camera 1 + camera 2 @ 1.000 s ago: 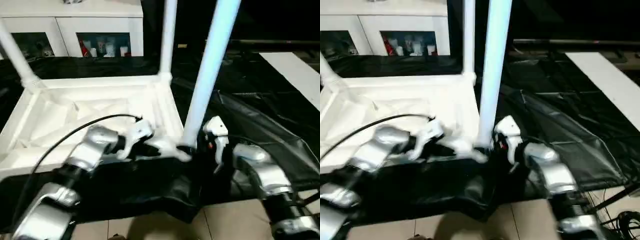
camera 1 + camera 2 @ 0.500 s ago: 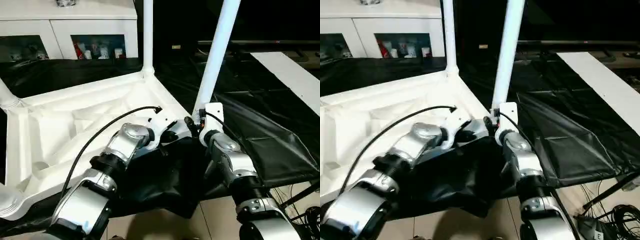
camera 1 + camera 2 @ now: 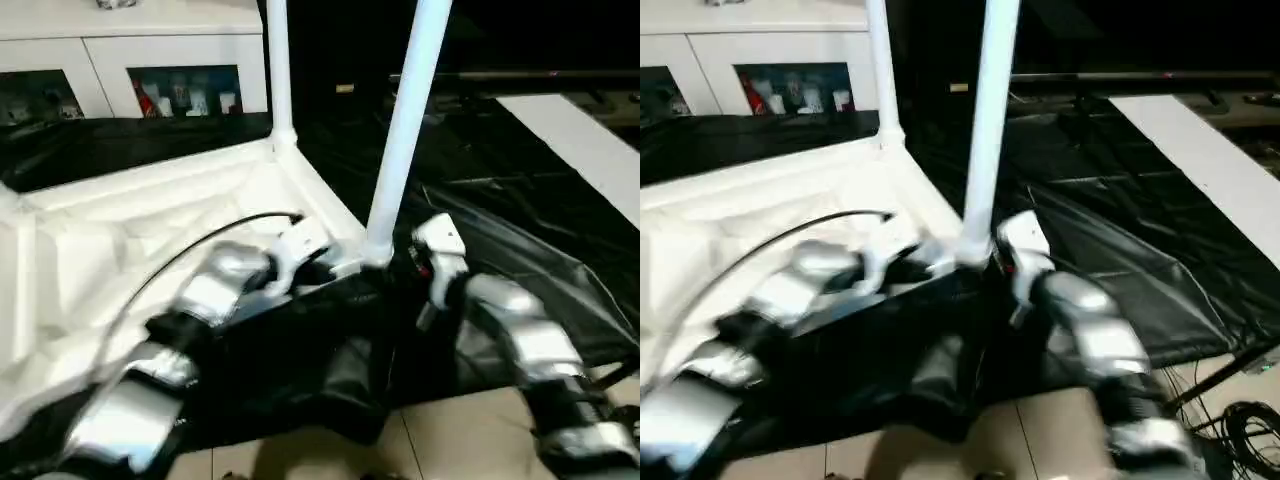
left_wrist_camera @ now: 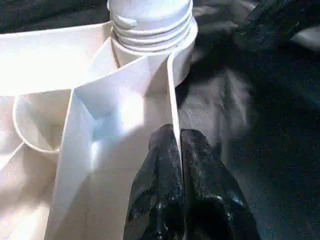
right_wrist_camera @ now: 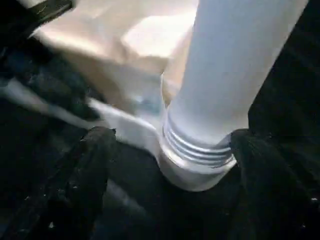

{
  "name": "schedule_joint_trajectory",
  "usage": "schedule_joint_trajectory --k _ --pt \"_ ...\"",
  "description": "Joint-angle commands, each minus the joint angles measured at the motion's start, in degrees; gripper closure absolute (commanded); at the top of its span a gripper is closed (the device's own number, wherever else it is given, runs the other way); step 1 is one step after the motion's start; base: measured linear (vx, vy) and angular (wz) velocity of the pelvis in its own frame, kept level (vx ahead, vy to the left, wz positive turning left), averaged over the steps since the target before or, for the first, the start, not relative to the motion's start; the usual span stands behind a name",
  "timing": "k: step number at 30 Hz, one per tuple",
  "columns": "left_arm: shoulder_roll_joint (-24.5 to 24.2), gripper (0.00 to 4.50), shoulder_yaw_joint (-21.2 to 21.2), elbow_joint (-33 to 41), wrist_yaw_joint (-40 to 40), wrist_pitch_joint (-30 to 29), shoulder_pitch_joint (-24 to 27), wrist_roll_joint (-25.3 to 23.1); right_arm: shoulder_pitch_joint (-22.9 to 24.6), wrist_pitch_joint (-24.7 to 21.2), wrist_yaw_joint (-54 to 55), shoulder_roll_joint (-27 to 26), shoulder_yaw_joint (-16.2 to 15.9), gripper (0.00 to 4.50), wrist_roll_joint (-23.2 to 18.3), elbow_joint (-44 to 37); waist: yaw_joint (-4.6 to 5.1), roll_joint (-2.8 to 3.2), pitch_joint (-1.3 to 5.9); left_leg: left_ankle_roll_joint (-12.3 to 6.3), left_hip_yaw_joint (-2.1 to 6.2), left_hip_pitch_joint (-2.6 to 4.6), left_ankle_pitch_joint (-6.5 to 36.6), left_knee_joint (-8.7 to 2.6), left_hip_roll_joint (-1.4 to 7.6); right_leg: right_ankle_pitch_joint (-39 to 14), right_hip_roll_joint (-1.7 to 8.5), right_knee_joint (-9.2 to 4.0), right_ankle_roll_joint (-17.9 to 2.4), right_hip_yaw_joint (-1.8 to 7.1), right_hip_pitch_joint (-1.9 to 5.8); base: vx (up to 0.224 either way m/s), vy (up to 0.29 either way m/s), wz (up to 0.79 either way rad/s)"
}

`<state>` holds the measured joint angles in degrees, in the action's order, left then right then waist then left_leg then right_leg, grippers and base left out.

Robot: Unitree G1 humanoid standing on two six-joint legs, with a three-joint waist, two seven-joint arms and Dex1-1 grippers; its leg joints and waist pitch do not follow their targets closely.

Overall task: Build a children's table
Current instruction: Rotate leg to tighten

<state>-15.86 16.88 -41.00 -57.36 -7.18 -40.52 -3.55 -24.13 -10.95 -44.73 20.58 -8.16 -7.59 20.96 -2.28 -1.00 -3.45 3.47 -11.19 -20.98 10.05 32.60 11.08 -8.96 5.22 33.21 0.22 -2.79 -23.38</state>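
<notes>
While the left gripper (image 4: pixel 177 150) has its two black fingers (image 4: pixel 155 185) pressed together over the thin side wall of the tabletop (image 3: pixel 150 230), pinching that rim close to the near corner socket (image 4: pixel 150 55), the right gripper (image 5: pixel 167 150) stands wide, one finger on either side of the base of the near leg (image 3: pixel 405 130) and neither pad touching it, so it holds nothing. The pinch on the rim looks meant to keep the upturned top from sliding or twisting on the black sheet (image 3: pixel 520 230) while the leg is worked into its socket. A few threads (image 5: pixel 195 147) show above the socket's lip in the right wrist view, so I judge the leg is not fully home and more turning may be wanted; the spread fingers straddling it suit a fresh grip low on the tube.

Farther out, the tabletop lies ribbed side up on the sheeted work table, its near right corner at the table's front edge between the two silver forearms. The near leg rises upright from that corner, and a second leg (image 3: pixel 277 70) stands in the far right socket. Behind, a white cabinet (image 3: pixel 130 60) with glass doors lines the wall
</notes>
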Motion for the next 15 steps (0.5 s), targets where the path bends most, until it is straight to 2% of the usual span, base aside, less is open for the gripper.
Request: schedule_joint_trajectory --k 1,2,3,4,6,9,11,13,14,15 --pt "-0.35 4.5 2.08 1.67 -5.17 0.95 1.54 1.12 0.1 0.66 -3.15 0.55 -0.62 0.62 0.47 -0.89 -0.49 -0.3 3.98 -4.5 0.5 0.3 9.94 -3.09 1.74 -8.67 2.65 -2.94 -14.09 2.01 2.72 0.073 -0.012 0.02" --pt "-2.02 4.5 2.65 3.39 -8.58 1.15 2.6 1.82 0.07 -0.23 -5.85 1.83 -0.1 0.62 -0.81 -1.73 -0.58 -0.27 4.14 -5.0 0.55 0.2 8.37 -2.98 1.71 -5.9 2.57 -2.49 -14.83 1.97 2.9 0.073 -0.012 0.02" --pt "-2.6 4.5 2.89 3.91 -9.55 1.24 2.91 1.92 0.09 -0.8 -6.85 2.29 -0.03 0.62 -1.44 -2.17 -0.64 -0.19 4.33 -6.44 0.46 0.1 5.52 -2.76 1.78 -0.65 2.44 -1.81 -16.29 1.93 3.08 0.059 -0.002 -0.01" --pt "-3.1 4.5 3.14 4.39 -10.37 1.38 3.18 1.98 0.08 -1.15 -7.74 2.7 -0.09 0.62 -1.94 -2.55 -0.8 -0.14 4.29 -7.65 0.29 0.19 3.95 -2.54 1.74 2.93 2.28 -1.54 -17.55 1.89 2.93 0.0 0.0 0.0" --pt "-4.29 4.5 3.26 6.3 -12.73 1.2 4.04 2.59 0.04 -2.68 -10.43 3.74 -0.92 0.62 -3.32 -3.98 -1.33 0.05 4.23 -8.44 0.2 0.36 3.94 -2.49 1.97 3.5 2.3 -1.43 -18.3 1.78 2.97 0.0 0.0 0.0" --pt "-5.02 4.5 3.35 7.61 -14.07 0.97 4.57 2.89 -0.01 -3.23 -12.39 4.46 -2.06 0.62 -3.79 -4.61 -1.78 0.24 4.06 -7.13 0.12 0.65 6.59 -2.7 2.31 -0.97 2.41 -1.68 -17.95 1.68 2.8 0.0 0.0 0.0" --pt "-5.34 4.5 3.21 8.33 -14.34 0.76 4.8 2.96 -0.04 -3.31 -13.74 4.82 -3.13 0.62 -3.6 -4.6 -1.94 0.12 3.88 -5.12 0.15 0.69 9.59 -2.92 2.28 -5.68 2.54 -2.14 -16.82 1.83 2.69 0.0 0.0 0.0" --pt "-5.46 4.5 3.1 8.56 -14.55 0.6 4.88 2.94 -0.04 -3.06 -14.45 4.86 -3.66 0.62 -3.03 -4.26 -2.01 0.1 3.79 -4.16 0.23 0.69 10.83 -3.04 2.27 -8.0 2.63 -2.34 -16.06 1.91 2.64 0.0 0.0 0.0" --pt "-5.5 4.5 3.05 8.5 -14.53 0.6 4.82 2.85 -0.05 -2.93 -14.51 4.78 -3.84 0.62 -2.68 -3.99 -2.03 -0.01 3.67 -2.98 0.28 0.7 12.42 -3.15 2.14 -11.14 2.71 -2.69 -14.84 2.04 2.54 0.0 0.0 0.0" --pt "-5.66 4.5 3.02 8.66 -14.52 0.4 4.79 2.84 -0.07 -2.85 -14.67 4.56 -3.81 0.62 -2.31 -3.67 -2.06 0.0 3.62 -2.65 0.3 0.74 12.97 -3.2 2.13 -12.16 2.72 -2.8 -14.45 2.08 2.47 0.0 0.0 0.0"
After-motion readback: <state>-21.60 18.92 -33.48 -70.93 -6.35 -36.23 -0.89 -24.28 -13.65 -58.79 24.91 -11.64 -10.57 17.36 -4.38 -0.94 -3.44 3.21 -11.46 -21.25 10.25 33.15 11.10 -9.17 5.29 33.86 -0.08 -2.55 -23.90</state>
